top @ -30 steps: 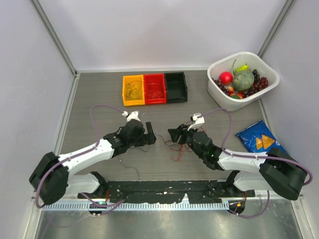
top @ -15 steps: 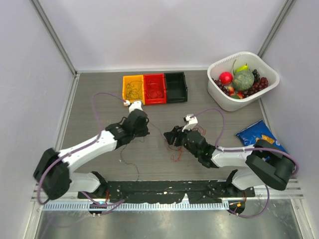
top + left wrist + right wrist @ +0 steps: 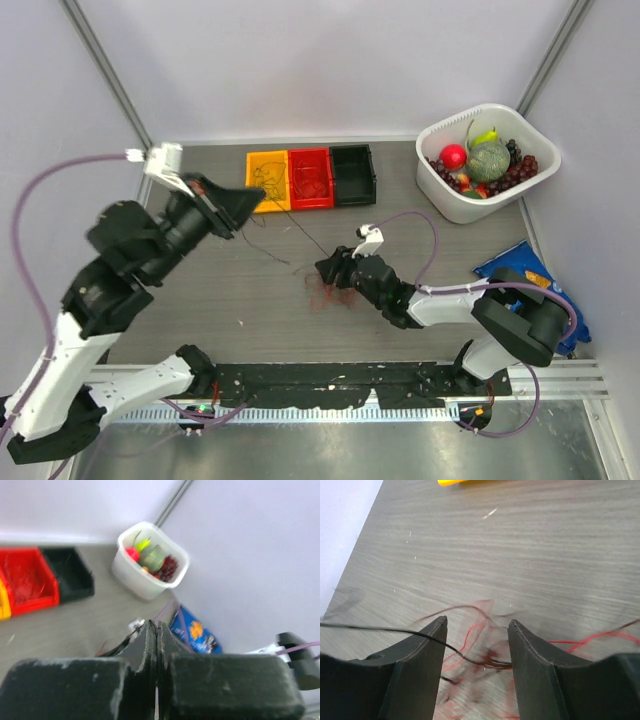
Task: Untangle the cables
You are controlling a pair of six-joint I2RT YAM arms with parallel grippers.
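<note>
Red cables blurred | right gripper spread over them | left gripper clamped tight, catch unclear

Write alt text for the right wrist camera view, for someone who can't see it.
The right gripper, jaws open, frames a blurred tangle of red and dark cables on the grey wood-grain table. One black cable stretches off to the left.

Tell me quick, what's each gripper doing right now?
Left gripper: shut, apparently pinching a black cable stretched taut to the tangle.
Right gripper: open, jaws straddling the tangle of red and dark cables, holding nothing.
</note>
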